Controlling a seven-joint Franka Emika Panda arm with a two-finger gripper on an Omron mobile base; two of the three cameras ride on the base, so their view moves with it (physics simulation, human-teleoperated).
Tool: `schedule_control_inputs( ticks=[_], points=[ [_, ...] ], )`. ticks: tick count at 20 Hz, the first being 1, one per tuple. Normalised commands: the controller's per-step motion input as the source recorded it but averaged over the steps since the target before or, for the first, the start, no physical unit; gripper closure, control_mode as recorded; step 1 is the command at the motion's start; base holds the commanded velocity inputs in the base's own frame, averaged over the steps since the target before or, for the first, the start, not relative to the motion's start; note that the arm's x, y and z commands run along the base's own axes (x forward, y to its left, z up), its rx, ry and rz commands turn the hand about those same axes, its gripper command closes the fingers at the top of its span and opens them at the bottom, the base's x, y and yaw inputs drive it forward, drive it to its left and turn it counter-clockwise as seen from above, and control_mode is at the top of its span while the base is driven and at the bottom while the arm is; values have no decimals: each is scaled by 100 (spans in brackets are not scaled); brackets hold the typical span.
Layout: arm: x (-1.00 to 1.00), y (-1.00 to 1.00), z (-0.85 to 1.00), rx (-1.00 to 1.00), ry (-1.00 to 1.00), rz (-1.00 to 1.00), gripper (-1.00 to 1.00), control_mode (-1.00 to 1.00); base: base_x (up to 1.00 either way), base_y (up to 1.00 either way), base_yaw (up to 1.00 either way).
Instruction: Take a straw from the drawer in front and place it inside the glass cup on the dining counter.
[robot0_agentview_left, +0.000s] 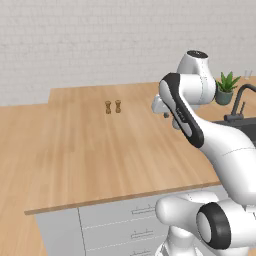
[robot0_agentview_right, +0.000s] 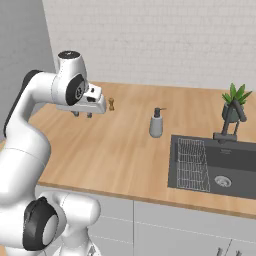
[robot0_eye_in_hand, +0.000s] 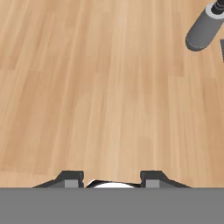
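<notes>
in the hand view the grey soap bottle (robot0_eye_in_hand: 204, 27), up and right of the gripper (robot0_eye_in_hand: 112, 180), is cut off by the top edge. the gripper's fingertips barely rise into that view. in the left base view the arm hides most of the gripper (robot0_agentview_left: 169, 116).

A rendered kitchen: a broad light-wood bench (robot0_agentview_right: 120, 145) on a light-grey base with bar-handled drawers (robot0_agentview_left: 142, 220), set before a white brick wall (robot0_agentview_right: 150, 40). A dark inset sink (robot0_agentview_right: 235, 167) with a wire rack (robot0_agentview_right: 192, 165) and a black tap (robot0_agentview_right: 231, 122) marks the wash area, with a grey soap dispenser (robot0_agentview_right: 156, 123) just beside it. A potted plant (robot0_agentview_right: 235, 102) and two small wooden shakers (robot0_agentview_left: 113, 106) stand on the bench.
</notes>
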Motion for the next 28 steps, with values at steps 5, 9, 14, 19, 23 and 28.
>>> schedule_control_inputs(
  ticks=[5,9,14,19,23,28],
  points=[
    [0,0,0,0,0,0,-100,100,-9,2,0],
    [0,0,0,0,0,0,-100,100,-58,55,-5],
    [0,0,0,0,0,0,-100,100,-40,90,-22],
    [0,0,0,0,0,0,-100,100,-13,95,-36],
    [0,0,0,0,0,0,-100,100,0,90,-46],
    [0,0,0,0,0,0,-100,100,-1,75,-47]
  ],
)
